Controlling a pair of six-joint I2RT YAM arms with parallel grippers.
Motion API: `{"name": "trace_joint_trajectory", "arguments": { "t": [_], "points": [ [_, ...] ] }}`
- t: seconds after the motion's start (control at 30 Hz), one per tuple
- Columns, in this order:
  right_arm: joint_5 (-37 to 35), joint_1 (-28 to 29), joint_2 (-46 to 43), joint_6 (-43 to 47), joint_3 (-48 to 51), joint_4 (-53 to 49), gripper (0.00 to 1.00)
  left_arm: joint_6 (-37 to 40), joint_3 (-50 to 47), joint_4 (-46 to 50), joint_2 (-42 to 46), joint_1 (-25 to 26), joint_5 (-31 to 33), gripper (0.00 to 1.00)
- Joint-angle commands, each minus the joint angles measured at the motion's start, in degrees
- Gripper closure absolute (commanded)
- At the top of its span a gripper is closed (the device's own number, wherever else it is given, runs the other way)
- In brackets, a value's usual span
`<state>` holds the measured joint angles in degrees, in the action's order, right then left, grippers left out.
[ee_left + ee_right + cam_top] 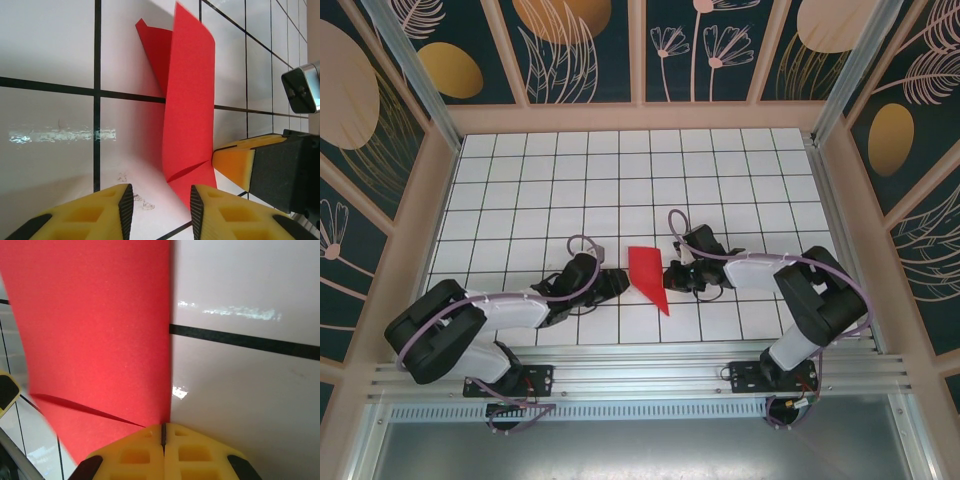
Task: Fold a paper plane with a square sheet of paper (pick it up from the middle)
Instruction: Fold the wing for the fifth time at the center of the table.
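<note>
I see the red sheet of paper [648,275] partly folded on the near middle of the table [520,170], between both grippers. It is thin and matte, with a sharp diagonal crease [187,170], and it narrows to a point on the near side. My right gripper [163,432] has its yellow fingers pinched together on the sheet's right edge. My left gripper [160,197] has its fingers apart, and the sheet's tip is just beside one of them. The tiles are glossy white with black lines between them.

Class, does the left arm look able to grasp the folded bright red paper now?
Probably yes: the left gripper, jaws parted, sits at the red paper, nothing between; the right gripper pinches its other edge.
</note>
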<state>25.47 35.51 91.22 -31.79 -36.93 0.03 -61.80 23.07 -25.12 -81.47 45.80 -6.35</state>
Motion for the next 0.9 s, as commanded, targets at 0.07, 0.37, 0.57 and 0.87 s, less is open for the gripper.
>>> {"name": "trace_joint_trajectory", "arguments": {
  "t": [0.07,0.37,0.57,0.87],
  "points": [
    [0.6,-0.2,2.1,1.0,1.4,2.3,0.94,-1.6,1.6,-4.7,-2.3,0.6,-1.8,0.58],
    [0.4,-0.3,2.5,1.2,1.5,2.2,0.93,-3.7,3.4,-11.0,-8.9,0.6,-3.4,0.54],
    [0.2,-0.4,2.6,1.2,1.7,2.3,0.93,-4.7,4.7,-15.3,-12.3,0.7,-5.4,0.54],
    [-0.1,-0.6,2.8,1.0,1.7,2.7,0.93,-5.4,6.3,-17.3,-14.5,0.8,-7.4,0.56]
  ]
}}
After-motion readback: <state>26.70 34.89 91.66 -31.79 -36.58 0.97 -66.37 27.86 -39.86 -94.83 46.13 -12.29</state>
